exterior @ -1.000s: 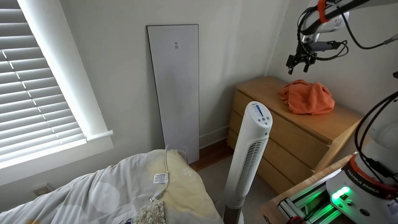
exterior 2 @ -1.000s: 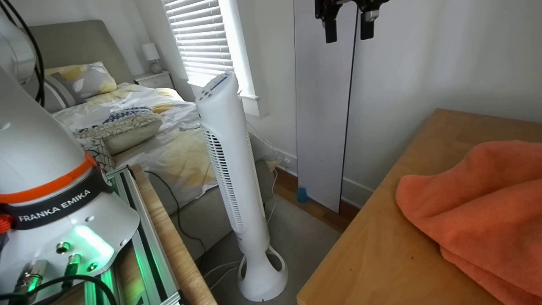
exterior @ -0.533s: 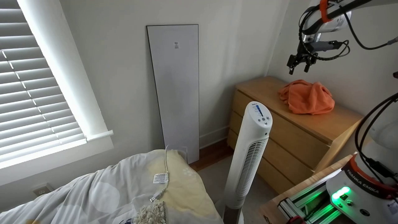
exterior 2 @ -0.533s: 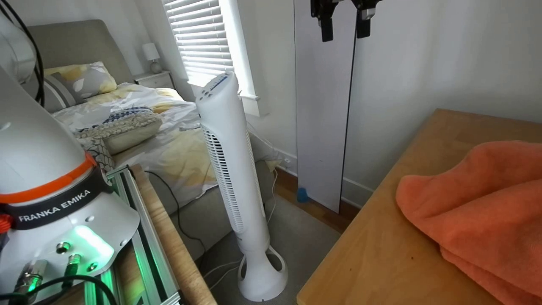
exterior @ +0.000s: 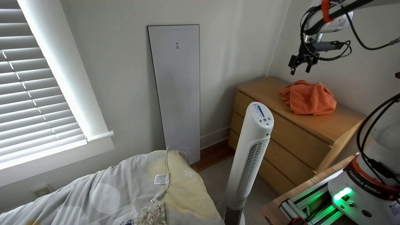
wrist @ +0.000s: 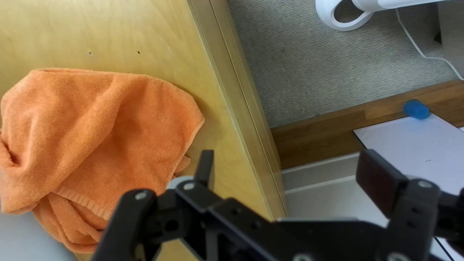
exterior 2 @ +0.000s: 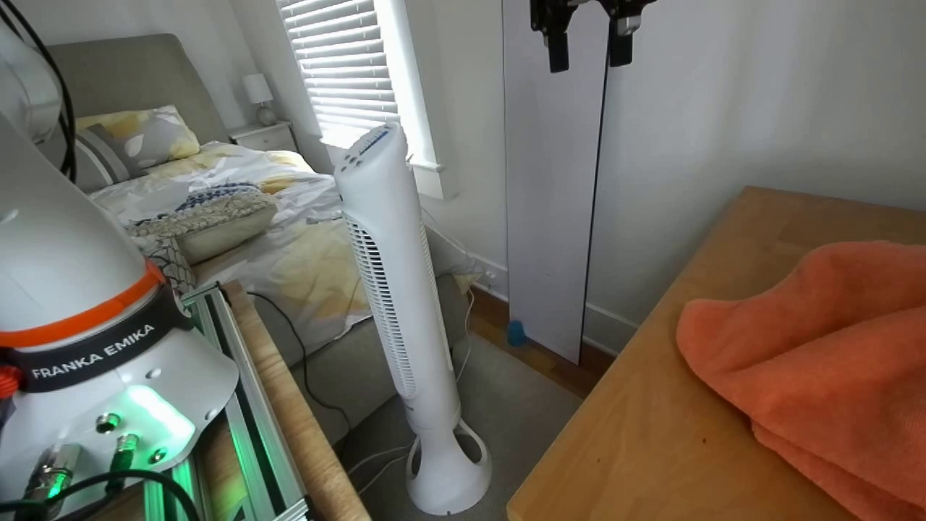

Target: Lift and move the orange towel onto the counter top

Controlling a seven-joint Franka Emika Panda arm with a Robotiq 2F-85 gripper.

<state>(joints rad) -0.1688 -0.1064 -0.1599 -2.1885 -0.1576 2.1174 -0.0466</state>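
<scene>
The orange towel lies bunched in a wrinkled heap on the light tan wooden counter top of the dresser. The towel point(exterior: 309, 98) point(exterior 2: 832, 340) and the counter top point(exterior: 345, 125) point(exterior 2: 615, 449) show in both exterior views; in an exterior view the towel is cut off at the right edge. In the wrist view the towel point(wrist: 98, 127) is at the left on the counter top point(wrist: 156, 29). My gripper point(exterior: 300, 70) point(exterior 2: 589, 61) hangs in the air above the dresser, apart from the towel. In the wrist view the gripper point(wrist: 290, 170) has its fingers wide apart with nothing between them.
A tall white tower fan point(exterior: 250, 150) point(exterior 2: 405, 289) stands in front of the dresser. A bed with cream bedding point(exterior: 125, 187) is nearby. A white panel point(exterior: 176, 93) leans on the wall. A blue object point(wrist: 416, 108) is on the floor by it.
Over the first half second my gripper shifts very slightly sideways; since then it holds still. The towel and the dresser stay the same.
</scene>
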